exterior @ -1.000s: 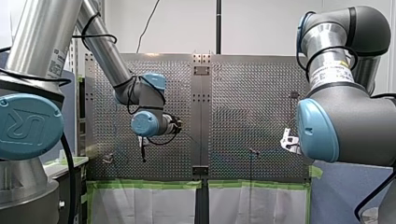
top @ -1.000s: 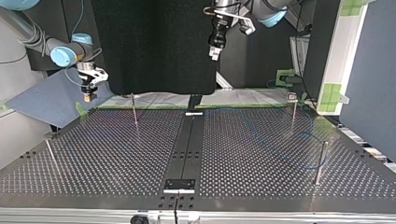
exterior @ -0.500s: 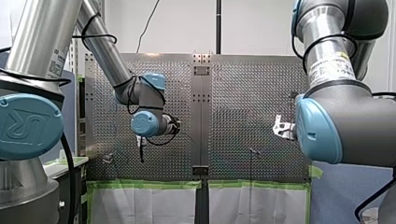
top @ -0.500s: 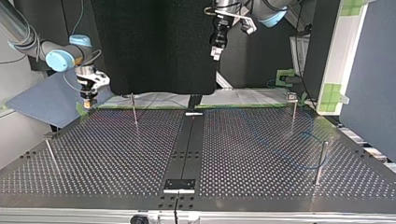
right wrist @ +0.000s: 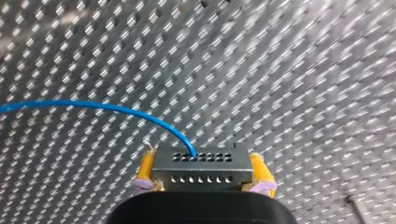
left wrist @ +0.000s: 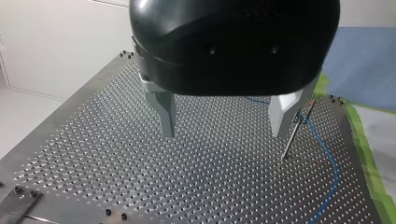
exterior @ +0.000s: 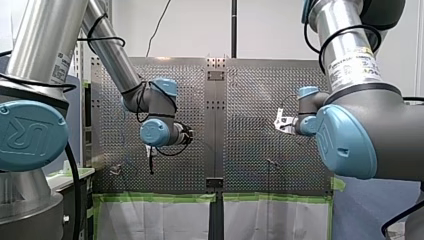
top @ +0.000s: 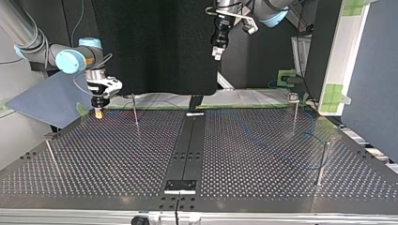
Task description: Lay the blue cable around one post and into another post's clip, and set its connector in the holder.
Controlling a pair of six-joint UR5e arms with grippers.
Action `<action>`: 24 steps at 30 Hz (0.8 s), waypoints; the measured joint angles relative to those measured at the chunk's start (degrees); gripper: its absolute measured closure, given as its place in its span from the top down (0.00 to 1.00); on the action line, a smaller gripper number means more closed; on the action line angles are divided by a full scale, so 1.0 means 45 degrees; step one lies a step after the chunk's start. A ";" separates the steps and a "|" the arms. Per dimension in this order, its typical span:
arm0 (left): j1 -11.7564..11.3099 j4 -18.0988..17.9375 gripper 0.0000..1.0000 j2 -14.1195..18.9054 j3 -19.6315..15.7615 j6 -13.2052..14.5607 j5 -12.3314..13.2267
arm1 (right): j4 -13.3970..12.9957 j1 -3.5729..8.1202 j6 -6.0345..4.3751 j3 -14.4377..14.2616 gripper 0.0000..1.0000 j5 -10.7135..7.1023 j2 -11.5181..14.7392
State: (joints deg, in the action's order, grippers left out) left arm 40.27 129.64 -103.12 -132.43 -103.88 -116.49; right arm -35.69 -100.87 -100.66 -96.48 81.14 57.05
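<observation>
My right claw (top: pixel 98 112) has swung inward, clamped on the connector (right wrist: pixel 201 169).

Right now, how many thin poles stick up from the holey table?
4 in the top view: far left post, far right post, near left post, near right post. More may be hidden.

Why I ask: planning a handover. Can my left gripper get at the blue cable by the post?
Probably yes: my left gripper hangs open, empty; the blue cable lies uncovered beside the post.
</observation>
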 joint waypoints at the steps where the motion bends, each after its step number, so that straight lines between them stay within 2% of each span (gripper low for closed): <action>1: -0.0001 0.0000 1.00 0.0000 0.0000 0.0000 0.0000 | 0.0009 -0.0024 -0.0006 0.0000 0.47 -0.0001 0.0072; 5: -0.0001 0.0001 1.00 0.0000 0.0000 0.0000 0.0008 | 0.0058 -0.0067 -0.0176 0.0000 0.47 -0.0007 0.0439; 13: -0.0004 -0.0012 1.00 0.0000 0.0000 0.0000 0.0019 | 0.0020 -0.0070 -0.0741 0.0002 0.47 -0.0006 0.1358; 18: -0.0002 0.0003 1.00 0.0000 0.0000 0.0001 0.0001 | 0.0105 0.0027 -0.0856 0.0001 0.47 0.0088 0.1589; 24: -0.0002 0.0017 1.00 0.0000 0.0000 0.0001 0.0000 | 0.0287 0.0242 -0.0875 0.0001 0.47 0.0169 0.1672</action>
State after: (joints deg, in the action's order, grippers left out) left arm 40.26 129.72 -103.12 -132.43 -103.88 -116.49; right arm -34.40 -99.78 -104.60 -96.48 81.90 64.57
